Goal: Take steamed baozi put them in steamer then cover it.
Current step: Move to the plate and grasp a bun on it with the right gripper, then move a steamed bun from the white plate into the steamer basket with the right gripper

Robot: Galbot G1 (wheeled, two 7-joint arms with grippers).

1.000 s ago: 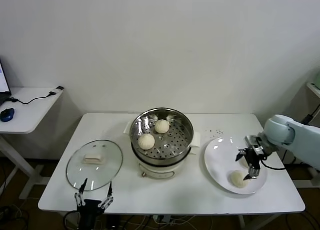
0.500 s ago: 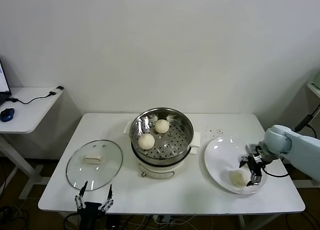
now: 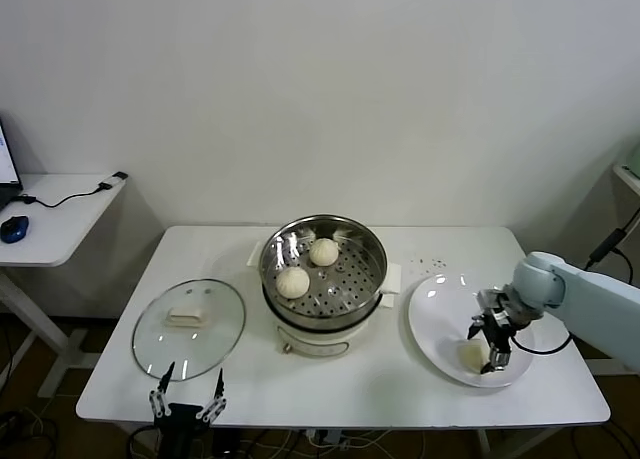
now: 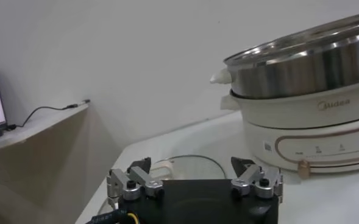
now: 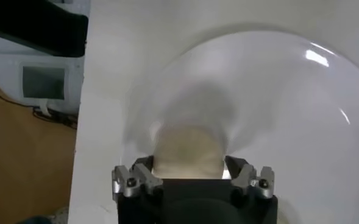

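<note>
Two steamed baozi lie in the steamer, a shiny perforated basket on a white cooker base. A third baozi lies on the white plate at the right. My right gripper is low over that plate, open, with its fingers on either side of the baozi. The cover, a glass lid with a white handle, lies flat on the table left of the steamer. My left gripper is open and empty above the table's front edge, near the cover. A fourth baozi on the plate is mostly hidden.
The table's right edge runs close to the plate. A side desk with a mouse and cable stands at the far left. In the left wrist view the steamer and its base stand beyond the lid.
My right gripper has moved down, so it now straddles a baozi on the plate. The left arm has not moved.
</note>
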